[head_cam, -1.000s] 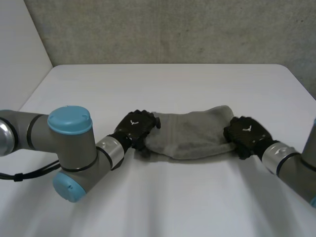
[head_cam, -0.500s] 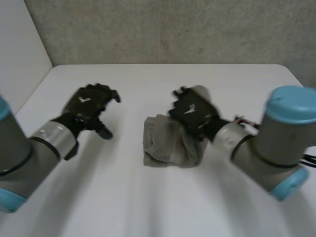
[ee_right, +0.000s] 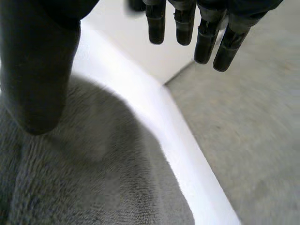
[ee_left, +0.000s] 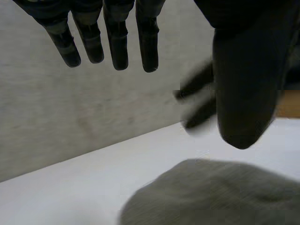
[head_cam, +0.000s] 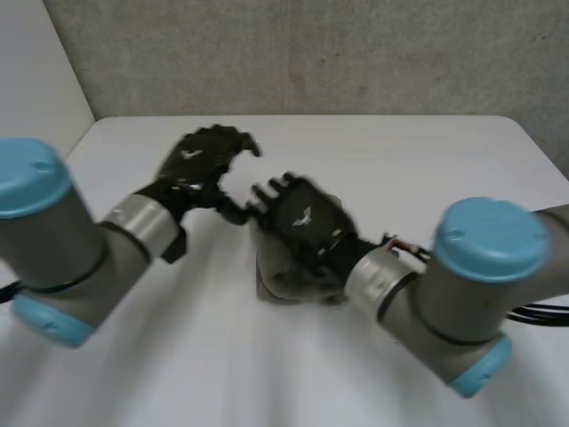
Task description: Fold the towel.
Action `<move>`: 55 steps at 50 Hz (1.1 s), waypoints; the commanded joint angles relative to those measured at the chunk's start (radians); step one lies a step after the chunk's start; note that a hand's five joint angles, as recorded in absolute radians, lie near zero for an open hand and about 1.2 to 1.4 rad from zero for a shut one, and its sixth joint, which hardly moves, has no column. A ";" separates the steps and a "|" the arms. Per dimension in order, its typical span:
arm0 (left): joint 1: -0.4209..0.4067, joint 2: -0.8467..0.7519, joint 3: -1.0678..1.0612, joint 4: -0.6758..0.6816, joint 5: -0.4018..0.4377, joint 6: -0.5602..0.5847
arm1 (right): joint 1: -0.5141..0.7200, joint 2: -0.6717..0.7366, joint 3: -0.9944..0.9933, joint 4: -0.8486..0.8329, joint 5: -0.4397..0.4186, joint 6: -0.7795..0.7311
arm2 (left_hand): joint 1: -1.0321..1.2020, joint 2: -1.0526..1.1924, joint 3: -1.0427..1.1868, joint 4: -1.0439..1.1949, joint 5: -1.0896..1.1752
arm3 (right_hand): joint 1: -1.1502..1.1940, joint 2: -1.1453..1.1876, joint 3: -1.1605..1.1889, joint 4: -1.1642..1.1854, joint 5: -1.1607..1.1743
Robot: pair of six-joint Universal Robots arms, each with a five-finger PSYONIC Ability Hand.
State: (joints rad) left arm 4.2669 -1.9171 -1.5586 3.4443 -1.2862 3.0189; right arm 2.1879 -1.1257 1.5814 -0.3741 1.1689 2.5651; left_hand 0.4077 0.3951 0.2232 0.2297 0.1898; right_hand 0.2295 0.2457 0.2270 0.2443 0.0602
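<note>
White table [head_cam: 444, 151], grey towel [head_cam: 280, 283] under wide-open, empty right hand [head_cam: 302, 221]; left hand [head_cam: 197, 165] just beside, equally open and empty.

White table [head_cam: 427, 160], grey speckled wall [head_cam: 311, 53] behind, white panel [head_cam: 36, 89] beside

Light soft and even, from overhead. White table [head_cam: 427, 156] bright, near washed out; concrete wall [head_cam: 311, 53] duller. Grey towel [head_cam: 276, 277] evenly lit.
</note>
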 commanded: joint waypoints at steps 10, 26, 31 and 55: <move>-0.125 -0.261 0.109 0.006 -0.102 -0.114 | -0.188 0.055 -0.019 0.157 0.017 0.664 | -0.030 -0.017 -0.049 -0.055 0.014 | -0.055 -0.071 -0.052 -0.070 -0.060; -0.151 -0.341 0.130 0.013 -0.217 -0.020 | -0.174 0.182 -0.133 0.225 0.133 0.591 | -0.033 -0.020 -0.049 -0.055 0.011 | -0.055 -0.071 -0.052 -0.070 -0.060; -0.156 -0.362 0.130 0.012 -0.222 -0.018 | -0.169 0.211 -0.153 0.208 0.176 0.551 | -0.033 -0.020 -0.049 -0.055 0.011 | -0.055 -0.071 -0.052 -0.070 -0.060; -0.148 -0.128 0.115 -0.031 -0.228 0.011 | -0.180 -0.047 -0.135 0.237 0.227 0.518 | -0.126 -0.114 -0.049 -0.055 -0.083 | -0.055 -0.071 -0.052 -0.070 -0.060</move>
State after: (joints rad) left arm 4.1076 -2.1477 -1.4345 3.4382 -1.5125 3.0116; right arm 2.0292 -1.0482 1.4369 -0.1556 1.3642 3.0842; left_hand 0.3611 0.3615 0.2232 0.2296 0.1555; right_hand 0.2245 0.2417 0.2270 0.2443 0.0574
